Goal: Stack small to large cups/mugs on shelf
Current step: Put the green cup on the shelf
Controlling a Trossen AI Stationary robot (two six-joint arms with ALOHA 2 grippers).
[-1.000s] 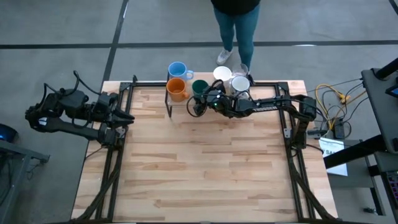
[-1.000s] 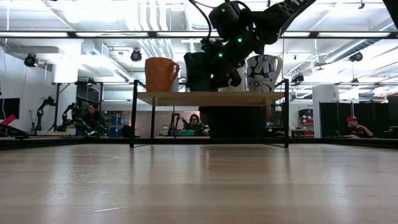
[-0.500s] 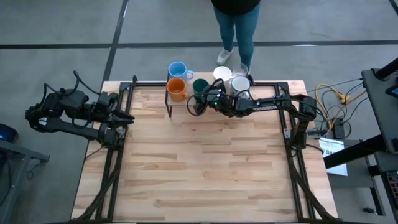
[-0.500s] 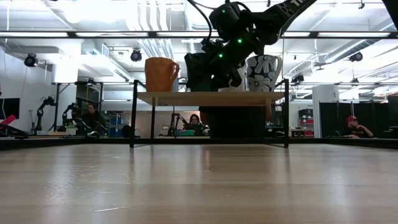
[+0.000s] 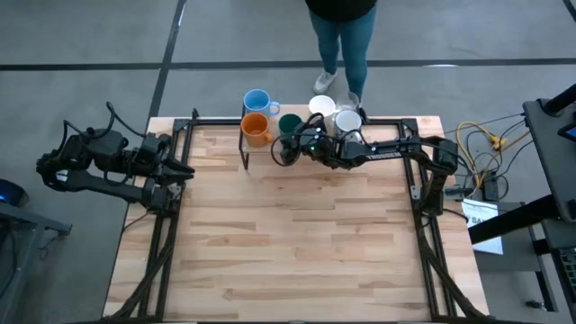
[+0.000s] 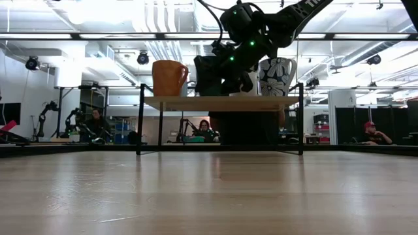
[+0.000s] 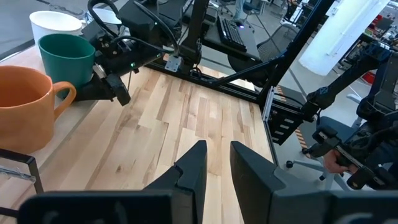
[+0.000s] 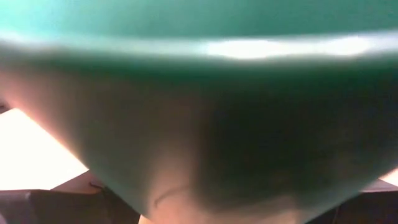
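A pale wooden table [image 5: 288,243] fills the lower part of the overhead picture, bare across its near half. At middle left, over the table's edge, the left gripper [image 5: 184,168] waits with its fingers [image 7: 193,171] slightly apart and nothing between them. Toward the top centre stands the shelf [image 6: 222,102], carrying the orange mug [image 5: 256,129], the dark green cup [image 5: 290,124] and the flower-patterned white mug [image 6: 274,76]. The right gripper [image 5: 286,149] sits against the green cup; whether it is clamped cannot be told. On the shelf behind the orange mug is a blue mug, and behind the shelf are a person's legs [image 5: 344,45].
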